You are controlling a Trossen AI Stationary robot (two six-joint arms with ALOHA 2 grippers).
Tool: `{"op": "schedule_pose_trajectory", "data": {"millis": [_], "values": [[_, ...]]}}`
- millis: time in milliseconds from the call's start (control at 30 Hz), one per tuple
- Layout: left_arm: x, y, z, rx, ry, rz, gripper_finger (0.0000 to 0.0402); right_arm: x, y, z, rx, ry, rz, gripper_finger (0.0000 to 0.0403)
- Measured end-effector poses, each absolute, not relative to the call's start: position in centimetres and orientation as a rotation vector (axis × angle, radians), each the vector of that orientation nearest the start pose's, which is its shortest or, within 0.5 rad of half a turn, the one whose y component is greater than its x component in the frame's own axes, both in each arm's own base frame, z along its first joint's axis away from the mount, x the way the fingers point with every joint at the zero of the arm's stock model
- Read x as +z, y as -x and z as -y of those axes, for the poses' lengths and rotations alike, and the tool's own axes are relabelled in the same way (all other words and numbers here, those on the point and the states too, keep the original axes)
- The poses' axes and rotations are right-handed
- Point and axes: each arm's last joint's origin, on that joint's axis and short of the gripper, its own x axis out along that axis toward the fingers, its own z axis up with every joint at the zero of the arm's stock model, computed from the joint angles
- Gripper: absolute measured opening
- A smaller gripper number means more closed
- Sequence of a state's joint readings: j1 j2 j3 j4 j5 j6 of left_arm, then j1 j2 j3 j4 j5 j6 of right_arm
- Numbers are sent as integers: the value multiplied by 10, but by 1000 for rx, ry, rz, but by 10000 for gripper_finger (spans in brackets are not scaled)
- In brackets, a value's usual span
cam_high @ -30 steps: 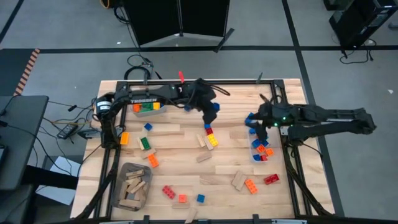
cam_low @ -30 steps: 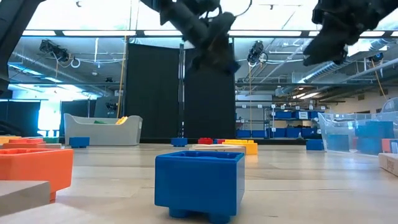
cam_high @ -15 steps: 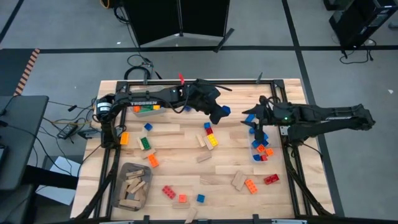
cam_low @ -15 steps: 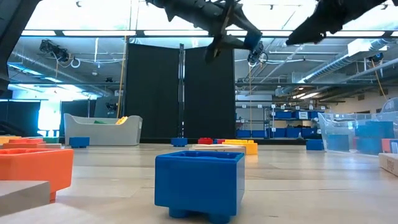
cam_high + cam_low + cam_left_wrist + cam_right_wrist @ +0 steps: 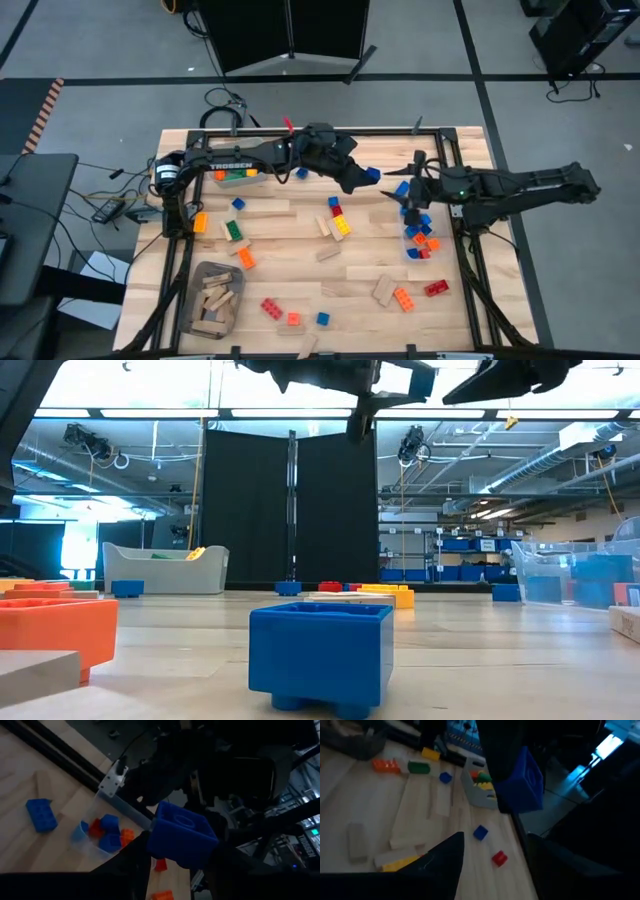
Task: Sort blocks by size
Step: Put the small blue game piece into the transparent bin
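Sorting is partly done: many blocks (image 5: 270, 306) still litter the table (image 5: 300, 240), while the left gripper (image 5: 368, 176) grips a blue block (image 5: 182, 835) aloft near the open-fingered right gripper (image 5: 407, 192), above the table's right half.

Robotics lab: ceiling ducts (image 5: 560, 465), storage shelving (image 5: 440, 555).

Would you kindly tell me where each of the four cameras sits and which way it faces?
High: overhead, straight down; both arms over the table.
Low: tabletop level, facing the room; arms at top.
Left wrist: past dark fingers holding the blue block, toward the clear bin.
Right wrist: past open fingers, toward that block.
Shared: the blue block shows in all four.
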State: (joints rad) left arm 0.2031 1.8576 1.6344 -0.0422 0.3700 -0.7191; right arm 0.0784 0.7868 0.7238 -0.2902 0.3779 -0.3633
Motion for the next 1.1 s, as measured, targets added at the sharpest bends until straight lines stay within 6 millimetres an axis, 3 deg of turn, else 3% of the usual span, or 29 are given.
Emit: {"op": "schedule_pose_trajectory", "data": {"millis": [267,467,700,867,1100], "values": [[336,-431,-78,-65,811,-306,165,306,-173,0,-416,485,-385,275],[336,-431,-80,-55,859,-304,165,303,-180,-3,-315,601,-410,311],[337,-431,-83,-47,888,-298,165,305,-194,-4,-330,597,-341,337],[338,-431,-84,-51,886,-285,165,311,-195,-4,-347,580,-281,341],[342,-431,-83,-111,882,-267,165,312,-197,-2,-363,575,-276,311]]}}
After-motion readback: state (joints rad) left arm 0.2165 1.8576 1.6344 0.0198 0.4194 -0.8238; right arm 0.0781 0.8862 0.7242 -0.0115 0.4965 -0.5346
